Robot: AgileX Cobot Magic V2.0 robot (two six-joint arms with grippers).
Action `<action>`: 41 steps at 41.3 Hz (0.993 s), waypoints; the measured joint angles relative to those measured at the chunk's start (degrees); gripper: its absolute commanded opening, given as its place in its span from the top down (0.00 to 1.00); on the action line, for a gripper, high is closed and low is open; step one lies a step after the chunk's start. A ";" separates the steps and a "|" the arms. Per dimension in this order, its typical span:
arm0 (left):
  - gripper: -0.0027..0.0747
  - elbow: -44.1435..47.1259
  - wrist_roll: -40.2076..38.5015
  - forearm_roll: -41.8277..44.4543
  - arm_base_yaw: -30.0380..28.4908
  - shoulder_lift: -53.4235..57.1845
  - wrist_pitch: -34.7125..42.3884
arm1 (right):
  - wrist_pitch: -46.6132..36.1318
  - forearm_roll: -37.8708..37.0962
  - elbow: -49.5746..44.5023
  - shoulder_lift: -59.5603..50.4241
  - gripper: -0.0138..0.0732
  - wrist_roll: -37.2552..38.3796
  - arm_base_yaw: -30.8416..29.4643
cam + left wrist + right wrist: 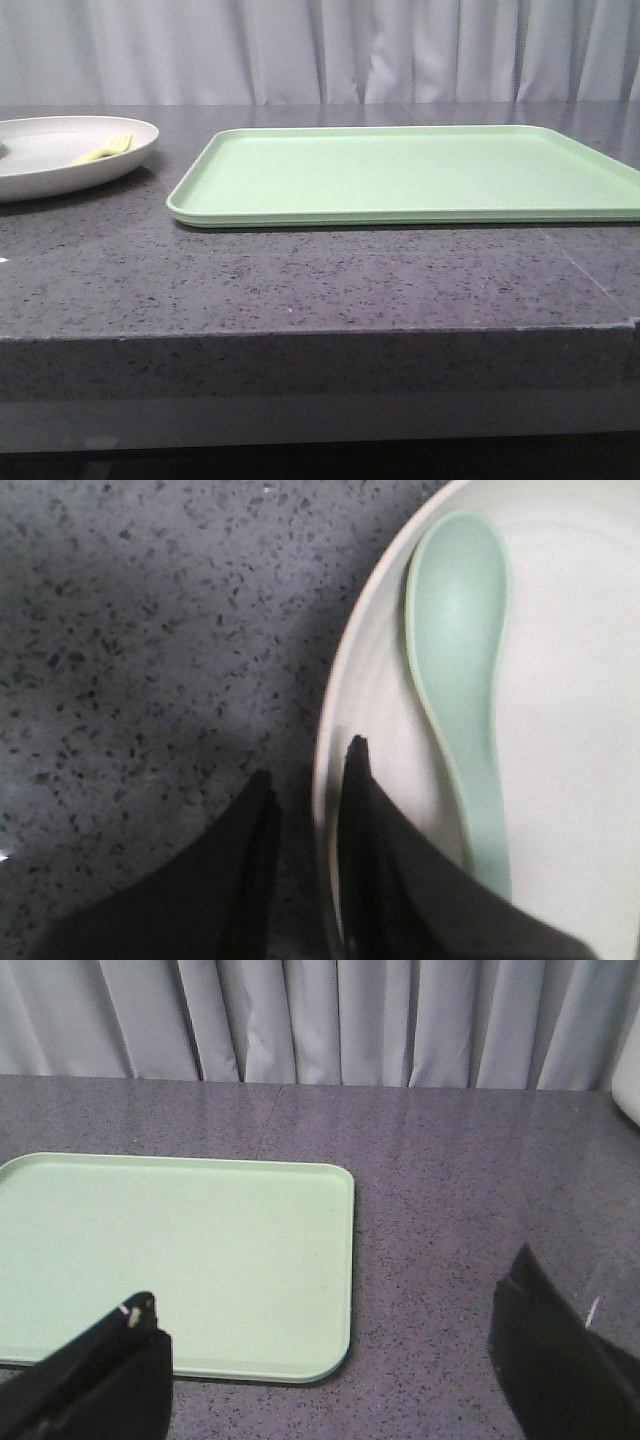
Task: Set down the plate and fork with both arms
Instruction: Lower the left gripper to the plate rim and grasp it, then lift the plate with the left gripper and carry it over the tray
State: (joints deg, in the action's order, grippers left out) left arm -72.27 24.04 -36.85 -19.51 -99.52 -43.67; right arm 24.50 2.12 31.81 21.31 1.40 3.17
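The dark speckled table (300,290) carries a flat light-green tray (420,175) near its middle. To the left of the tray, apart from it, sits the plate (40,165), with the fork (105,149) lying inside it. A pale green spoon (460,680) also rests in the plate. The left gripper (310,780) has its fingers (365,810) set astride the plate's rim, narrowly parted. The right gripper (330,1310) hangs above the table beside the tray, fingers spread wide and released.
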 measured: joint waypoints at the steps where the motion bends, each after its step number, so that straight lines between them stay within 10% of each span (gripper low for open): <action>1: 0.93 0.00 0.00 0.00 0.00 0.00 0.00 | 0.00 0.00 0.00 0.00 0.09 0.00 0.00; 41: 0.99 -1.99 0.36 -5.11 0.00 7.47 -4.47 | 0.00 0.00 0.00 0.00 0.09 0.00 0.00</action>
State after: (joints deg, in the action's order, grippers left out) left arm -74.26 24.40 -41.97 -19.51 -92.05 -48.14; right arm 24.50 2.12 31.81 21.31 1.40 3.17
